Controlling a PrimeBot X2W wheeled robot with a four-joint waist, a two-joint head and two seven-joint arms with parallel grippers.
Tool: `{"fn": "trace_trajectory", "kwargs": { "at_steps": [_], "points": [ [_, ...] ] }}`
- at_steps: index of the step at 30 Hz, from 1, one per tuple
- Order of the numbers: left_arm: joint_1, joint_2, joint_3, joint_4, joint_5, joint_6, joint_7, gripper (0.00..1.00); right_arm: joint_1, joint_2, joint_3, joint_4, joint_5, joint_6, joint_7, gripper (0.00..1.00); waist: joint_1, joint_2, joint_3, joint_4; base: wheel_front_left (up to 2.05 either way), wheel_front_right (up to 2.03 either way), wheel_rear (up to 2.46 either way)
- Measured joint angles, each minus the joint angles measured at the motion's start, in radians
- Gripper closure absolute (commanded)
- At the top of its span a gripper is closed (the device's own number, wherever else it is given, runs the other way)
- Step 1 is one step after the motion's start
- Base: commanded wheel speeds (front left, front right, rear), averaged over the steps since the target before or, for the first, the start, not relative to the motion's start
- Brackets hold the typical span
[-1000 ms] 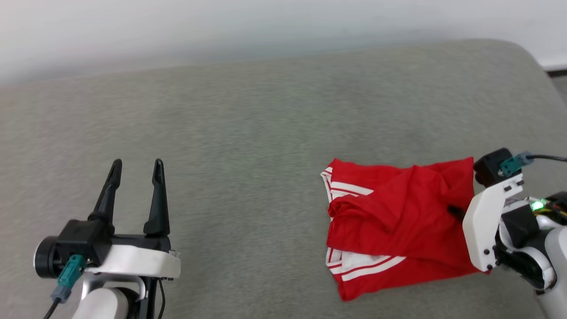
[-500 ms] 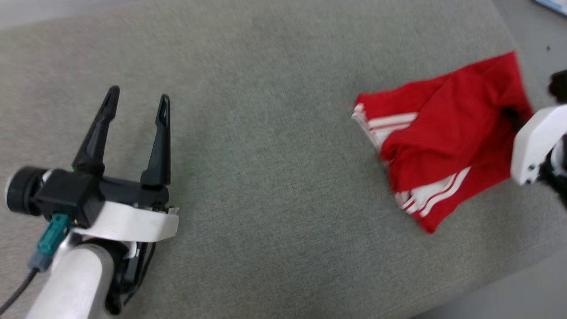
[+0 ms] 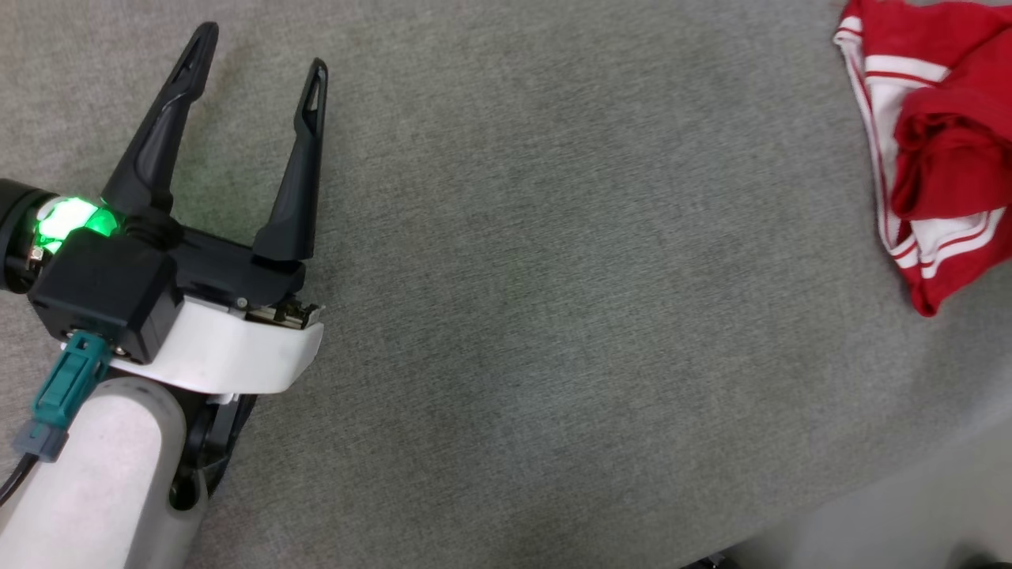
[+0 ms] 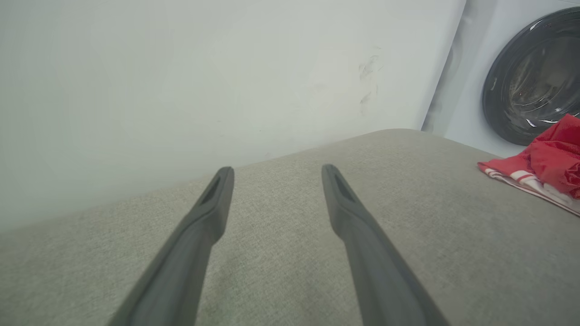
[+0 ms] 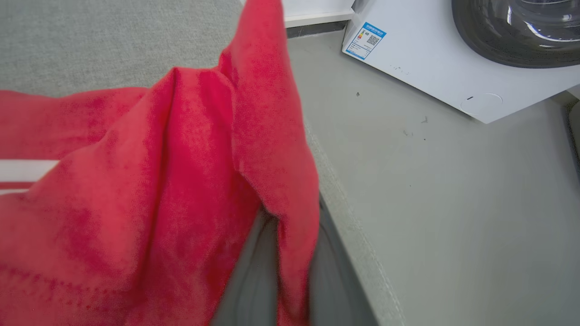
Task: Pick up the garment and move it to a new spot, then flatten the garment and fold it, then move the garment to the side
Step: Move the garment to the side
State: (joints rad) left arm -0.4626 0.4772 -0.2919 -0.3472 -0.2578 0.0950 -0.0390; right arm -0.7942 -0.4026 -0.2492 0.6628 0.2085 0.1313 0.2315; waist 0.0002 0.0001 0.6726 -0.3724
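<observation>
The garment [image 3: 941,134], red with white striped trim, lies bunched at the upper right of the head view, on the grey padded table [image 3: 553,276]. My left gripper [image 3: 262,49] stands open over bare table at the far left, well away from the garment. In the left wrist view the left gripper [image 4: 277,171] has nothing between its fingers, and the garment [image 4: 548,158] lies off to the right. Up close in the right wrist view, my right gripper [image 5: 290,280] is shut on a raised fold of the garment [image 5: 158,181] near the table's edge.
A white washing machine [image 5: 430,59] with a dark round door [image 4: 534,81] stands on the grey floor [image 5: 453,203] beyond the table's edge. A pale wall [image 4: 181,90] runs behind the table. The table's edge crosses the head view's lower right corner.
The head camera has swung, shifting the whole picture: the garment now sits at the upper right edge and the left gripper looms larger. The left gripper stays open.
</observation>
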Motion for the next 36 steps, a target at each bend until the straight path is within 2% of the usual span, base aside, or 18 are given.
{"fn": "trace_trajectory", "kwargs": {
  "at_steps": [2,3,4,5,11,16,21,27,28,29,36],
  "points": [
    [-0.009,0.002,-0.006,-0.001,0.001,-0.004,0.002,0.00,-0.008,0.021,-0.013,0.034,-0.018,0.000,-0.040,1.00,0.0000,0.0000,0.021,0.004,0.00,0.00,0.00],
    [-0.013,0.002,-0.007,-0.001,0.002,-0.006,0.002,0.00,-0.013,0.029,-0.021,0.049,-0.024,0.000,-0.067,0.80,0.0000,0.0000,0.029,0.007,0.00,0.00,0.00],
    [-0.016,0.002,-0.009,0.000,0.002,-0.006,0.002,0.00,-0.020,0.034,-0.029,0.063,-0.031,0.000,-0.095,0.04,0.0000,0.0000,0.034,0.011,0.00,0.00,0.00],
    [-0.017,0.002,-0.010,0.001,0.002,-0.006,0.002,0.00,-0.025,0.034,-0.030,0.075,-0.049,0.000,-0.119,0.00,0.0000,0.0000,0.036,0.014,0.00,0.00,0.00],
    [-0.013,-0.006,-0.009,0.028,-0.006,0.002,-0.017,0.00,-0.051,0.031,-0.061,0.106,-0.144,0.000,-0.261,0.00,-0.0001,0.0000,0.011,0.020,0.00,0.00,0.00],
    [0.027,-0.027,-0.004,0.071,-0.028,0.016,-0.061,0.00,-0.037,0.031,-0.031,0.058,-0.178,0.000,-0.329,0.00,-0.0001,0.0000,-0.045,0.026,0.00,0.00,0.00],
    [0.085,-0.058,0.002,0.125,-0.056,0.038,-0.110,0.00,0.070,0.053,0.019,-0.068,-0.172,0.000,-0.355,0.00,-0.0001,0.0000,-0.124,0.042,0.00,0.00,0.00],
    [0.161,-0.097,0.014,0.191,-0.093,0.068,-0.156,0.00,0.250,0.125,0.064,-0.281,-0.137,0.000,-0.335,0.00,-0.0002,0.0000,-0.228,0.081,0.00,0.00,0.00],
    [0.198,-0.113,0.019,0.224,-0.109,0.076,-0.174,0.00,0.337,0.161,0.088,-0.373,-0.122,0.000,-0.318,0.00,-0.0003,0.0000,-0.277,0.110,0.00,0.00,0.00],
    [0.211,-0.116,0.022,0.235,-0.114,0.081,-0.178,0.00,0.362,0.176,0.100,-0.400,-0.118,0.000,-0.311,0.00,-0.0003,0.0000,-0.293,0.120,0.00,0.00,0.00],
    [0.279,-0.136,0.049,0.301,-0.143,0.092,-0.204,0.00,0.495,0.223,0.186,-0.531,-0.059,0.000,-0.298,0.00,-0.0003,0.0000,-0.379,0.207,0.00,0.00,0.00]
  ]
}}
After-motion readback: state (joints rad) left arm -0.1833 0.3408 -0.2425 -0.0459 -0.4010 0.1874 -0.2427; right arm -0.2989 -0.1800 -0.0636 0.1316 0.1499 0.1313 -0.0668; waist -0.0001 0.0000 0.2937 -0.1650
